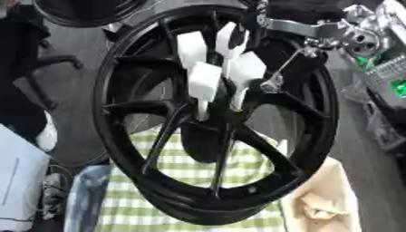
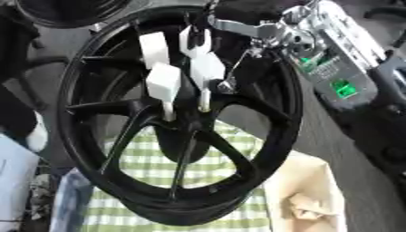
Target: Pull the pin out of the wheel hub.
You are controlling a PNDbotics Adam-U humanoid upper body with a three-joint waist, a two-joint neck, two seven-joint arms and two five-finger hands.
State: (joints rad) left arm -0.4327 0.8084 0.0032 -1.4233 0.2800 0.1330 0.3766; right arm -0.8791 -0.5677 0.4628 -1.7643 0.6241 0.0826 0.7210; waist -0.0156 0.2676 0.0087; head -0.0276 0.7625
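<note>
The wheel hub (image 1: 208, 131) sat at the centre of a black spoked wheel (image 1: 317, 136), which stood tilted and filled most of both views. The wheel's finish was smooth and matte, with slender spokes fanning from the hub to a deep round rim.

The pin itself could not be singled out with certainty. Two thin pale rods (image 1: 202, 110) ran down from the white fingertips to the dark hub; whether either was the pin could not be told.

The right hand (image 1: 238, 68) came in from the upper right and lay across the wheel's face above the hub. Its white fingers (image 1: 192, 49) were flat, blocky and matte, pointing down toward the hub. The two lower fingers were drawn close together at the rods, but whether they pinched anything could not be told. Behind the fingers, the wrist (image 2: 273, 34) was bright silver metal with round joints and a thin linkage rod. The forearm (image 2: 337, 68) was grey with a green patch.

The left hand appeared in neither view.

Beneath the wheel lay a green and white checked cloth (image 1: 190, 213), soft and woven. A pale tan box (image 2: 305, 199) with crumpled material inside stood at the lower right, just beside the rim. A second dark round rim (image 1: 83, 11) showed at the top left.
</note>
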